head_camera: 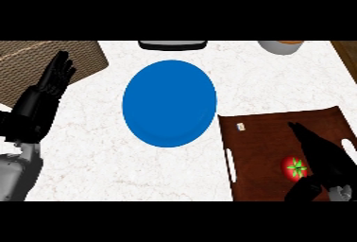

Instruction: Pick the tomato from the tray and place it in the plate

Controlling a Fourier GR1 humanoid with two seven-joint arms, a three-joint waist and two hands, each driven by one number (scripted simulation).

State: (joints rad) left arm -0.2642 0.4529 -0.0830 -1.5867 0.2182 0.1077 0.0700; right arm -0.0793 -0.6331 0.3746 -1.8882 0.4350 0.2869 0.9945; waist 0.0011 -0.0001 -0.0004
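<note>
While the tomato (295, 168) lies on the dark brown tray (261, 151) toward its lower right part, green stem leaves facing up, the right hand (322, 153) reaches over the tray from the lower right corner of the view. Its straight fingers (301, 133) point up and to the left past the tomato, and its thumb (305, 190) sits just below the fruit, so the tomato shows in the gap between them; nothing is curled round it, and whether the hand touches it cannot be told. A small pale item (241, 126) rests near the tray's upper left corner, and a white slot handle (231, 165) marks the tray's left edge. Left of the tray, well apart from the tomato, the blue plate (169, 103) sits bare on the white marbled surface (97, 151). At the far left the left hand (50, 85) rests open, fingers up, partly over a woven brown mat (42, 61). Along the top edge, a dark-rimmed object (171, 45) and a pale bowl (280, 46) show only in part.
</note>
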